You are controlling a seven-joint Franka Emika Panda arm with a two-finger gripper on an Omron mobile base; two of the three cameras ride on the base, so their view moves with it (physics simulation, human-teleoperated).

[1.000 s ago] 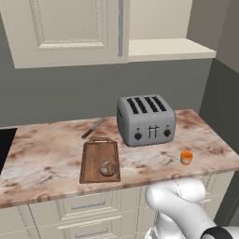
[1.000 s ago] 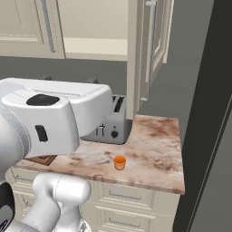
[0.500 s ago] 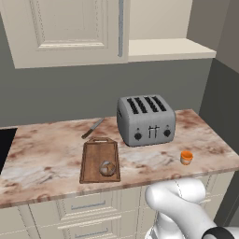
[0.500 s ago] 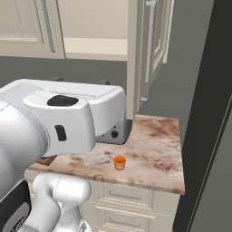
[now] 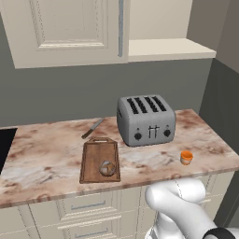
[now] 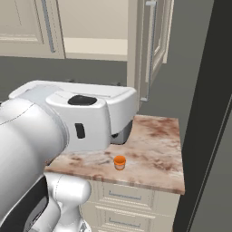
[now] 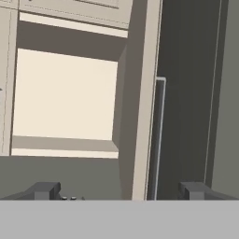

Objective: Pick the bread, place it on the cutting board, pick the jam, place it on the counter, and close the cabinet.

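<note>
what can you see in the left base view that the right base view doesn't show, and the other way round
Left base view alone: the bread resting on the cutting board, a knife behind the board, and the toaster unobstructed. Right base view alone: the cabinet's open door with its metal handle. Both: the jam standing on the counter, and the open shelf.

bread (image 5: 108,168) on cutting board (image 5: 99,160), seemingly

— Tabletop (image 5: 51,154)? Marbled beige and brown, cream along the edge.
— And the cutting board (image 5: 95,158)? Dark brown wood, carrying a brown bread (image 5: 108,168) with paler crust.
— Orange jam (image 5: 186,157), orange lid. Grey toaster (image 5: 145,120).
— Cream-beige cabinet (image 5: 70,30), metal handles.
</note>
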